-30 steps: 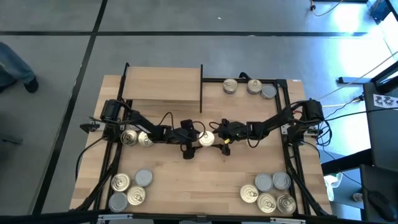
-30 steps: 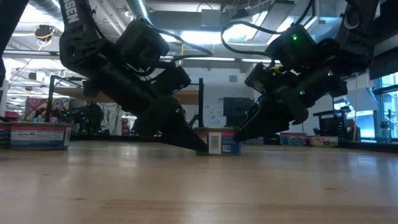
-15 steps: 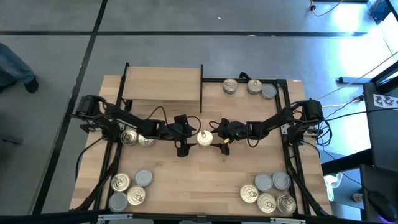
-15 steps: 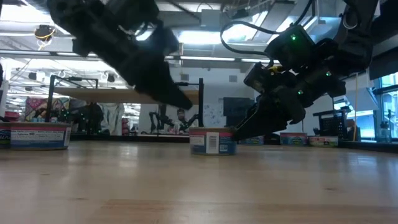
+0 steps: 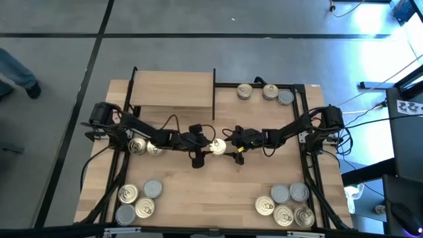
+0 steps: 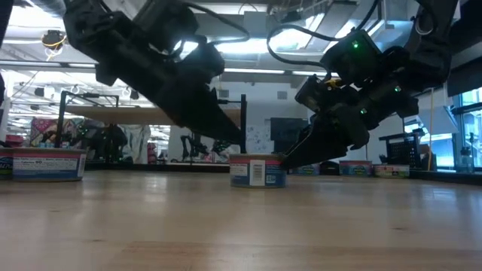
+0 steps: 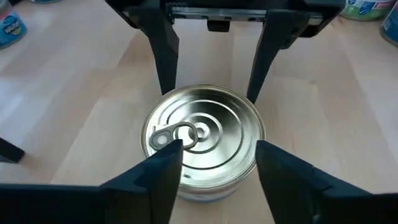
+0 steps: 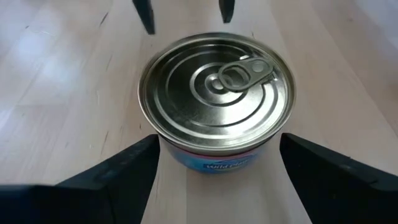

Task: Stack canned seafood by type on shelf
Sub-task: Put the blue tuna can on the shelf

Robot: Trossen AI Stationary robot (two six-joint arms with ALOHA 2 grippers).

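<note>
A light wooden desk (image 5: 218, 185) stands on a grey floor; in the low view a workshop with ceiling lights and clutter stretches behind it. The shelf (image 5: 173, 89) sits at the desk's far left part, its top bare.

At the desk's middle stands one tin (image 5: 217, 147), upright on the wood, its pull-tab lid up and a blue label round its side (image 6: 257, 170). Both arms reach in toward it from opposite sides.

The left tool (image 5: 200, 146) hangs just beside the tin, fingers apart. In the left wrist view its two dark fingers (image 7: 152, 180) frame the tin (image 7: 204, 137), with their tips overlapping its lid. In the low view its tips are at about the lid's height.

The right tool (image 5: 232, 143) is on the tin's other side, low over the desk, fingers also spread. In the right wrist view the fingers (image 8: 121, 168) stand wide of the tin (image 8: 216, 99), touching nothing.

Other tins lie in groups: three at the far right edge (image 5: 264, 92), two under the left arm (image 5: 145, 147), four at the near left corner (image 5: 137, 200) and five at the near right corner (image 5: 285, 202). Some lids look gold, others silver-grey.
</note>
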